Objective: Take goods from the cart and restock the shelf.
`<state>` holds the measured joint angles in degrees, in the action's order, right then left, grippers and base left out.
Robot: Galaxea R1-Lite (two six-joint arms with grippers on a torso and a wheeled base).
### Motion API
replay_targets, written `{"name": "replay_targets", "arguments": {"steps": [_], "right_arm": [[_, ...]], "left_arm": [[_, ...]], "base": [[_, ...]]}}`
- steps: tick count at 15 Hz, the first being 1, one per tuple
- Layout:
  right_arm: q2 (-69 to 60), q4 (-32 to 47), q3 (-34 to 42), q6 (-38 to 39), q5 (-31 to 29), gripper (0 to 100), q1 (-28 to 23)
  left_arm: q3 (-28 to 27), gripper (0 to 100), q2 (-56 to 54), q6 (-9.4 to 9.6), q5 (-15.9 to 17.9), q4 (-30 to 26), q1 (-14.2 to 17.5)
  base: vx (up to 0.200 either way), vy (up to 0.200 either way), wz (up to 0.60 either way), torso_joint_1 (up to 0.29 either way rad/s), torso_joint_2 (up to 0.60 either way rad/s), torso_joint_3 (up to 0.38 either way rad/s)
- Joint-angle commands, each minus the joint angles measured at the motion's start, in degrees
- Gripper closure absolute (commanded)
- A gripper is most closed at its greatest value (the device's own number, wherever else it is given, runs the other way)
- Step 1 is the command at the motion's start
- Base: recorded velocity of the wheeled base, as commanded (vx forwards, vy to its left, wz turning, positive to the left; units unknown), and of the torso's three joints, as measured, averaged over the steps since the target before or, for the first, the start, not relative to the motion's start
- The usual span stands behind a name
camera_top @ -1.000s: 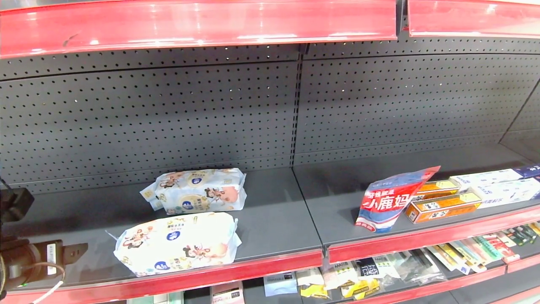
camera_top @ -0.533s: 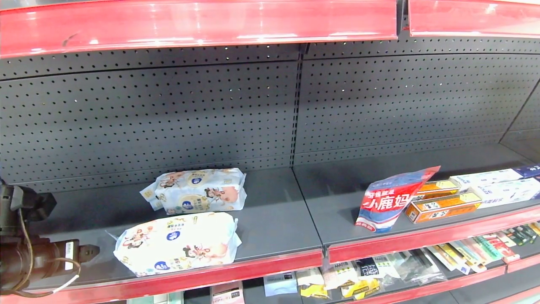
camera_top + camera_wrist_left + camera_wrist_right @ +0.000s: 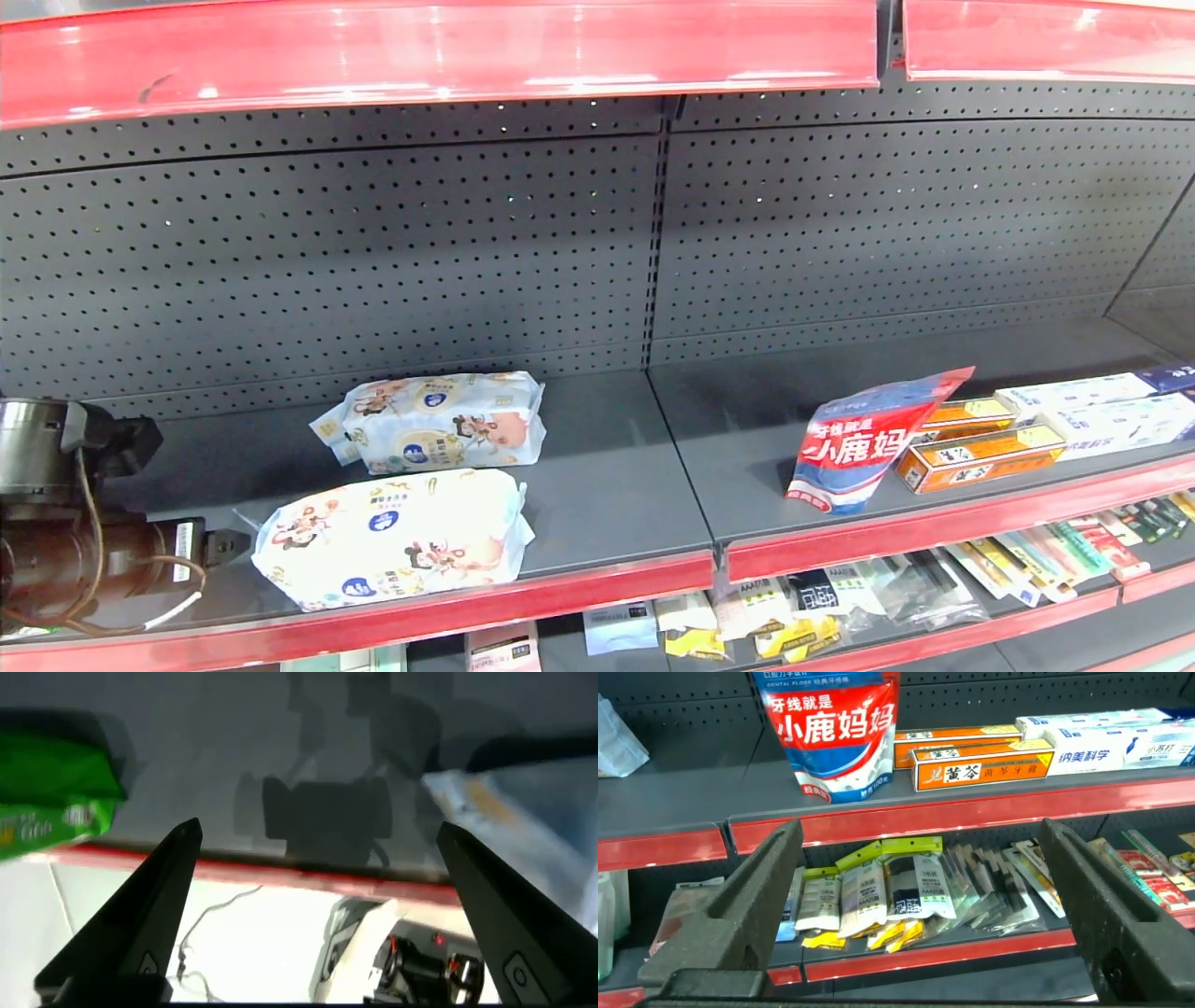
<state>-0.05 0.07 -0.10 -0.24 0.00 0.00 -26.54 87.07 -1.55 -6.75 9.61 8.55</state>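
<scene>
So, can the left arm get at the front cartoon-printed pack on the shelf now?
Probably yes. The left gripper is open, level with the shelf, close beside the left end of the front pack, and nothing lies between them.

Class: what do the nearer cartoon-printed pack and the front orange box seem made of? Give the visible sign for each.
The nearer cartoon-printed pack: probably thin glossy plastic film; it wrinkles and has crimped ends. The front orange box: likely printed cardboard; straight edges, flat faces.

L gripper (image 3: 235, 545) beside front printed pack (image 3: 392, 537).
</scene>
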Motion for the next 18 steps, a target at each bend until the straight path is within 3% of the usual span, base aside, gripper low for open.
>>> {"name": "replay_targets", "arguments": {"steps": [1,5,18], "right_arm": [[0.05,0.01,0.01,-0.02,0.0,0,0.0],[0.05,0.01,0.01,-0.02,0.0,0,0.0],[0.05,-0.07,0.01,-0.02,0.0,0,0.0]], "left_arm": [[0.0,0,1.26,0.05,0.78,0.59,-0.2],[-0.44,0,2.06,0.05,3.85,0.68,-0.55],[-1.23,0,3.02,0.05,4.03,1.91,-3.8]], "base": [[0.0,0.0,0.0,0.0,0.0,0.0],[0.0,0.0,0.0,0.0,0.0,0.0],[0.0,0.0,0.0,0.0,0.0,0.0]]}}
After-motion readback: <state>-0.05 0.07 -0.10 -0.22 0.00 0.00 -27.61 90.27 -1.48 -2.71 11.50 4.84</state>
